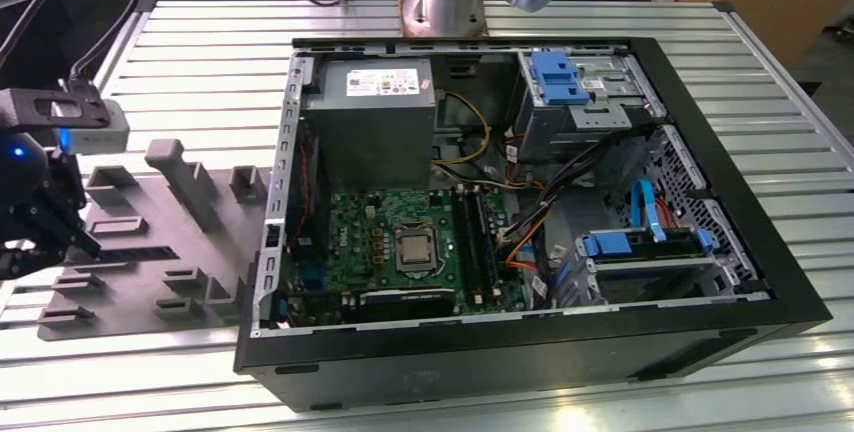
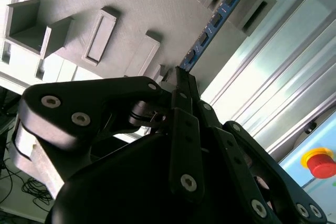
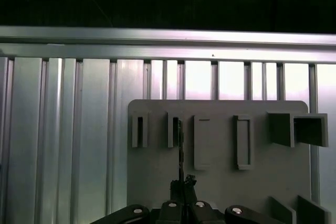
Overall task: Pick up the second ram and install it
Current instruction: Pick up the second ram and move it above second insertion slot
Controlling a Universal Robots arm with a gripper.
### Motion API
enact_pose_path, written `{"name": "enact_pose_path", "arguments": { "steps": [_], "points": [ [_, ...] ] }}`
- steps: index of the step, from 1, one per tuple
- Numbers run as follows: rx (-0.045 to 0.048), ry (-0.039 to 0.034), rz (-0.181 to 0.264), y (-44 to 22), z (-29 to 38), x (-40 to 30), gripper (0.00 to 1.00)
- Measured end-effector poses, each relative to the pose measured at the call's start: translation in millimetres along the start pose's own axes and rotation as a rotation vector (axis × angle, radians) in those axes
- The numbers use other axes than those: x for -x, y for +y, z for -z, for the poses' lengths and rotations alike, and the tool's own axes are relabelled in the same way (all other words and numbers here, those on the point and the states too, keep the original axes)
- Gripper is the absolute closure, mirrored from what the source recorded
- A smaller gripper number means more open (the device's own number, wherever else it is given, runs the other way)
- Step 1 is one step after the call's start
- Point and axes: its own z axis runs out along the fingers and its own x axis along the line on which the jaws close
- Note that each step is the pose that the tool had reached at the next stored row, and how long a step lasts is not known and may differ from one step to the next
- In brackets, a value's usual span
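The second ram (image 2: 212,24) is a thin blue-and-black stick held on edge above the grey plastic tray (image 2: 136,3), its far end free in the air. In the exterior view the ram (image 1: 131,252) is a dark strip above the tray (image 1: 214,252), at the exterior view's left. My gripper (image 2: 182,77) is shut on the ram's near end, fingers pressed together. The first wrist view has the ram (image 3: 180,148) edge-on, running out from the gripper (image 3: 182,183) over the tray (image 3: 157,171). The gripper (image 1: 78,239) is far from the motherboard's long black slots (image 1: 474,247).
An open black computer case (image 1: 534,352) lies on the slatted metal table (image 1: 200,52), to the right of the tray in the exterior view. Inside are a power supply (image 1: 371,102), cables and blue drive brackets (image 1: 554,77). A red button (image 2: 319,162) sits beyond the table edge.
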Motion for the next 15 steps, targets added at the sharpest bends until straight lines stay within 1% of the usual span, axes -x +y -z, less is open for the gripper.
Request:
{"name": "enact_pose_path", "arguments": {
  "steps": [4, 11, 15],
  "points": [
    [-0.0001, -0.0007, 0.000, 0.1, 2.3, 0.0, 0.88],
    [-0.0006, -0.0043, 0.000, 0.4, 7.1, 0.2, 0.88],
    [-0.0008, -0.0088, 0.000, 0.5, 9.1, 0.3, 0.88]
  ]
}}
